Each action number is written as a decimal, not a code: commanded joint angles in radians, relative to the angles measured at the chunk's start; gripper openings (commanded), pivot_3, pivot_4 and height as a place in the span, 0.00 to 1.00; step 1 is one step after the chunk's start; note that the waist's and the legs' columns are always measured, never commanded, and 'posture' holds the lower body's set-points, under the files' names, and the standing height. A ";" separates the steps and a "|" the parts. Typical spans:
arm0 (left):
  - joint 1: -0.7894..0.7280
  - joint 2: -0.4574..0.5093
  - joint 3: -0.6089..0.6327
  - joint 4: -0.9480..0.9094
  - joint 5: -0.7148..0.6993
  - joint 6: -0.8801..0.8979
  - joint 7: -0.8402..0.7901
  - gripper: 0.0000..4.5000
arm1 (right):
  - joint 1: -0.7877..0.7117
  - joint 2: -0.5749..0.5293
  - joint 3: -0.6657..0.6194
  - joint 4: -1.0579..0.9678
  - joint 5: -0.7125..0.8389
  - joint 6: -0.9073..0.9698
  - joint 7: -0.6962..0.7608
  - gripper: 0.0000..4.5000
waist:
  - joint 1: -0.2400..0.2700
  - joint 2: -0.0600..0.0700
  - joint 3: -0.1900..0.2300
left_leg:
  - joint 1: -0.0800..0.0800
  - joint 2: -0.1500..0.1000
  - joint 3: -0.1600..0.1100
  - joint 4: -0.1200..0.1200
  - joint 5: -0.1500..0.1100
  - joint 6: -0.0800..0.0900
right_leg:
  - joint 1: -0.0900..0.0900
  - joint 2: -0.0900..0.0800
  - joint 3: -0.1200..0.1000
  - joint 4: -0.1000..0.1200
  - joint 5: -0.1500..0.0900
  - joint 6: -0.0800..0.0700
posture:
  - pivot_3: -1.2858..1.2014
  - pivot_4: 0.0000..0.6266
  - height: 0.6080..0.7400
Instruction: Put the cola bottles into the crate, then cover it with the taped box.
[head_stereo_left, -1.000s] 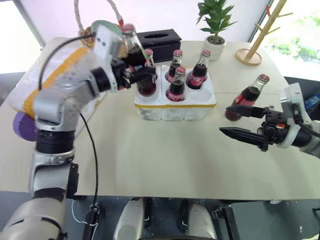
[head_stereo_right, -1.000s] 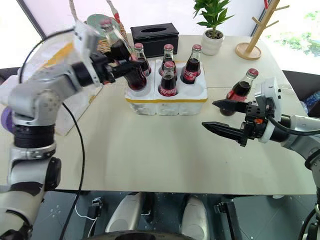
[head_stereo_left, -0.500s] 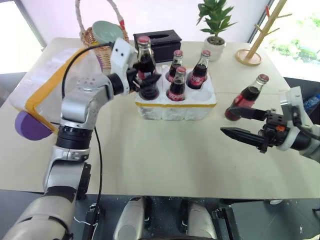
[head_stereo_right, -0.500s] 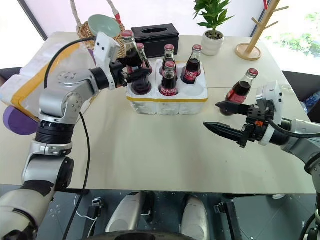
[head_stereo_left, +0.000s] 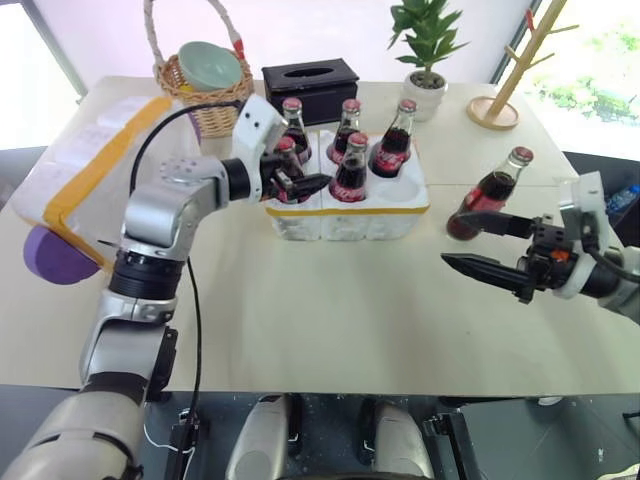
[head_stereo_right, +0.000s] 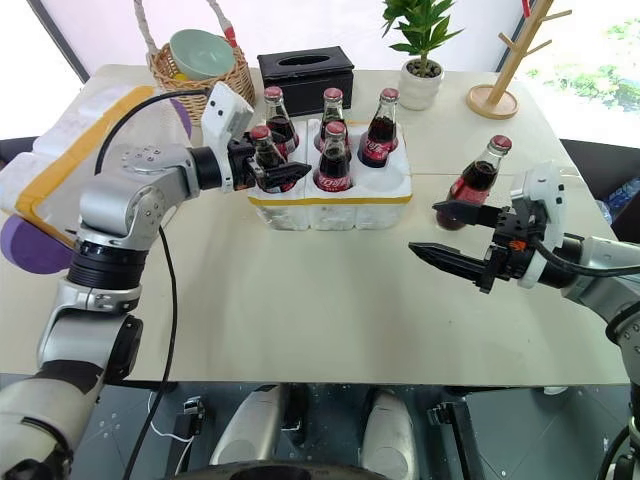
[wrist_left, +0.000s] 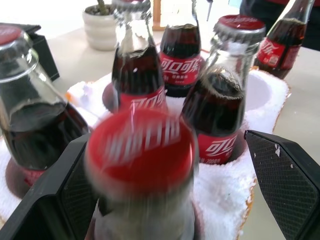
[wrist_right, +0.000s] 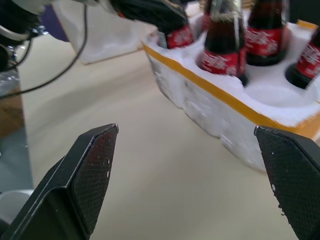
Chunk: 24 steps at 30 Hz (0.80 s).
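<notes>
On my left the taped box (head_stereo_left: 80, 190) lies untouched at the bench (head_stereo_left: 330, 310) edge, partly cut off. The crate (head_stereo_right: 330, 195) now carries five cola bottles: my left hand (head_stereo_right: 275, 172) has lowered the fifth into its well and released, fingers spread around it. The sixth bottle (head_stereo_left: 490, 192) stands beside my right hand (head_stereo_left: 485, 245), which hangs spread and empty. The fifth bottle's seating is hidden.

beige table (head_stereo_left: 330, 320), crate (head_stereo_left: 350, 213), lone bottle (head_stereo_left: 488, 195)

Red labels on the cola bottles (wrist_left: 177, 67) read "可口可乐".
</notes>
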 joint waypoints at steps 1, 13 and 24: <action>0.028 0.101 0.154 -0.157 -0.147 0.040 -0.094 0.99 | 0.013 0.018 -0.064 0.038 -0.059 -0.045 -0.060 1.00 | -0.006 0.000 0.000 | 0.000 0.000 0.001 0.000 0.000 0.000 | -0.001 0.000 0.000 0.000 0.000 0.000 | 0.52 0.24 0.97; 0.397 0.347 0.184 -0.490 -0.388 0.184 -0.241 0.99 | -0.012 0.170 -0.113 0.181 -0.184 -0.130 -0.281 1.00 | 0.004 0.002 -0.001 | 0.002 0.000 0.000 0.000 -0.001 0.001 | 0.002 0.001 0.001 -0.002 0.000 -0.005 | 0.52 0.24 0.97; 0.364 0.208 0.096 -0.471 -0.316 0.108 -0.096 0.99 | -0.247 0.271 0.027 0.461 -0.293 -0.258 -0.280 1.00 | -0.003 0.002 -0.001 | 0.001 0.001 0.001 -0.004 0.006 -0.003 | -0.001 0.003 0.002 0.000 0.003 -0.003 | 0.52 0.24 0.97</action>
